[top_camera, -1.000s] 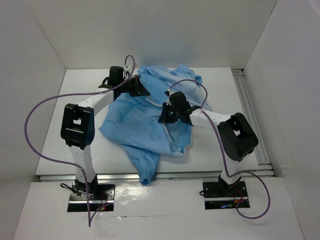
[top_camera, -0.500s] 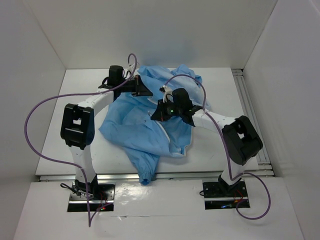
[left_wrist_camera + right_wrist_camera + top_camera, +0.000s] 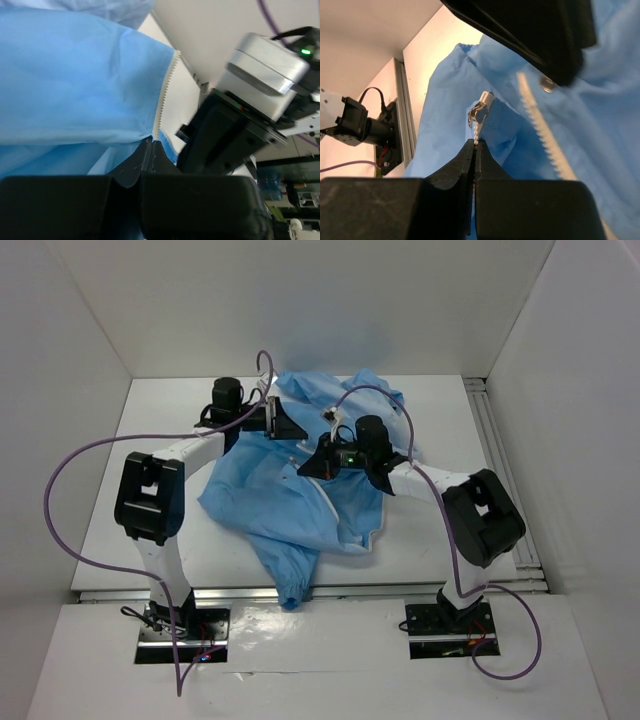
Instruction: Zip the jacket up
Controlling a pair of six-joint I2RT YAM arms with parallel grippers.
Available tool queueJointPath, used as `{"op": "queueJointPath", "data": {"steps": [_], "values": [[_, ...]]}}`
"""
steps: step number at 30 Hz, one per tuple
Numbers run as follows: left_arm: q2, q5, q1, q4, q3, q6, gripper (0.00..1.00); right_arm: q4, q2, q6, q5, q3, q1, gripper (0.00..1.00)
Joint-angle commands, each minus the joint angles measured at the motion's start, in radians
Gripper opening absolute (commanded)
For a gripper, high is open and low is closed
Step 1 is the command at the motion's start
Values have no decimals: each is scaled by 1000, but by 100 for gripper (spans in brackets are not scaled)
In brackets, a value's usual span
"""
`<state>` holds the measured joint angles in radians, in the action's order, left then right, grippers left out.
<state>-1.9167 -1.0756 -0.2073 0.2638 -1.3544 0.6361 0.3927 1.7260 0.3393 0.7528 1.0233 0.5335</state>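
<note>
Zipper work over the counter (image 3: 120, 520) now, both claws clenched on the jacket (image 3: 290, 495), which lies crumpled beneath and beyond them, one sleeve trailing off the near edge. Look at the left claw (image 3: 151, 146): it pinches the white zipper tape (image 3: 164, 95) right at its tips, the toothed edge running straight up and away from the pinch, blue cloth spread out to its left. And the right claw (image 3: 475, 146) bites the other front edge, with the metal slider (image 3: 480, 109) just above its tips, pull tab tilted. The two claws sit near each other, the left one looming just above the right. My read is that the step is mating the ends: the loose tape end has to seat in the slider before any pull. To do it well, hold both edges taut and parallel, close the gap slowly, pinch close to the ends so the limp tape doesn't flop, and let no fold creep into the slider's mouth. The fabric looks thin, soft and matte, quick to crease and likely to sag. The teeth are small, pale and regular as a comb, the slider small and shiny. A round metal snap (image 3: 547, 84) shows up and right of the right claw, beside another row of teeth.
</note>
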Motion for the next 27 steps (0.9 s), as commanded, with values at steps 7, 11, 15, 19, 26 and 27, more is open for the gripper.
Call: {"op": "queueJointPath", "data": {"steps": [7,11,15,19,26,27], "values": [[42,-161,6,353,70,155,0,257,10,109,97,-87,-52,0],[42,-161,6,362,80,155,0,313,23,159,118,-97,-61,0],[32,-171,-3,385,80,165,0,351,55,208,128,-88,-70,0],[21,-181,-3,414,80,165,0,460,75,283,140,-97,-70,0],[1,-204,-23,443,80,188,0,563,95,346,149,-108,-79,0],[1,-204,-23,434,71,179,0,572,95,359,149,-108,-79,0]]}}
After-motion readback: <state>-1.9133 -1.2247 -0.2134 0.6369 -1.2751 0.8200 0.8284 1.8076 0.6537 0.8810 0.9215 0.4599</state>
